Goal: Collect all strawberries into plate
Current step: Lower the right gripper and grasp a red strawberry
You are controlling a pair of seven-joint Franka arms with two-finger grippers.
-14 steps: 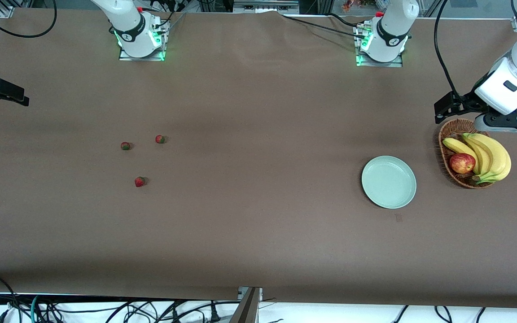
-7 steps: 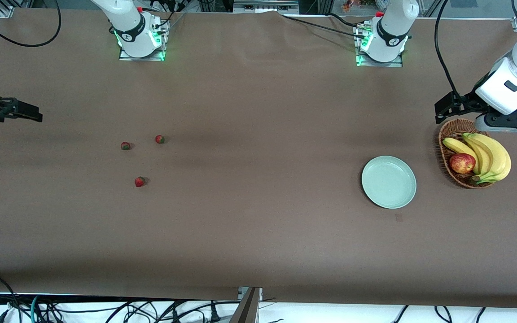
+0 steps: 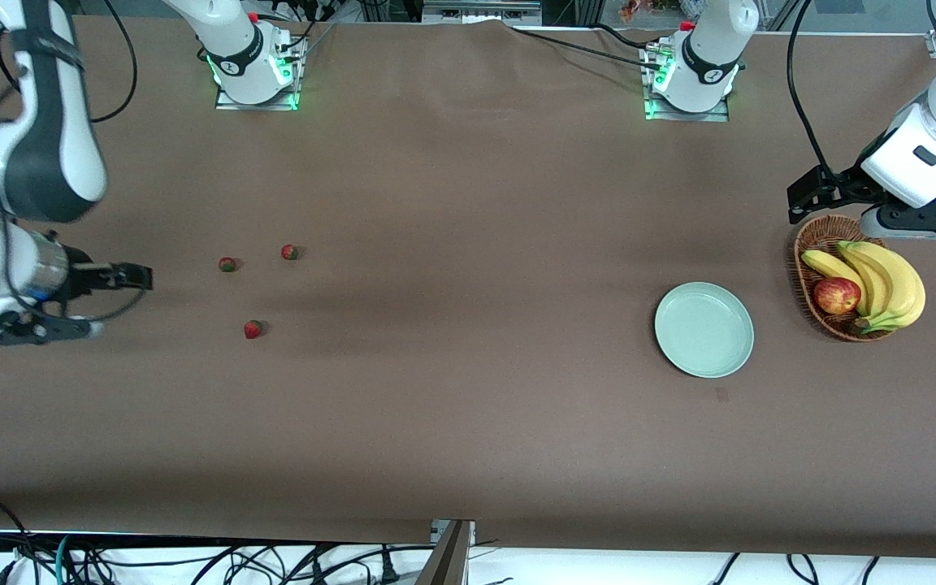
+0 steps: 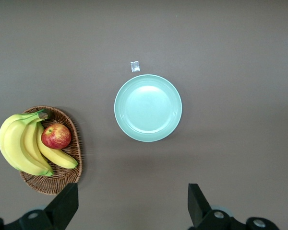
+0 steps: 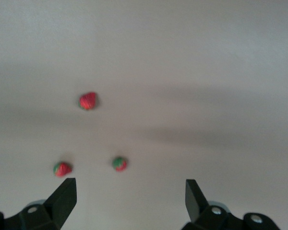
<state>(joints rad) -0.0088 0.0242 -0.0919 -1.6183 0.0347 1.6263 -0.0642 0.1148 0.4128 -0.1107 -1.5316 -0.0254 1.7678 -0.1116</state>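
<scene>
Brown cloth-covered table (image 3: 468,366), cables (image 3: 192,561) along its near edge, even light

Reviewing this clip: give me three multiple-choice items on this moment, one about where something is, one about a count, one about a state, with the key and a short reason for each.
1. Where is the basket?
A. beside the plate, at the left arm's end of the table
B. among the strawberries
C. on the plate

2. How many strawberries lie on the table?
A. one
B. three
C. five

3. What state is the plate in?
A. holding one berry
B. empty
C. turned upside down

Key:
1 A: the basket sits next to the plate, under the left gripper.
2 B: berries at and, all toward the right arm's end.
3 B: its pale green surface is bare; the right gripper hangs open and empty near the berries.
</scene>
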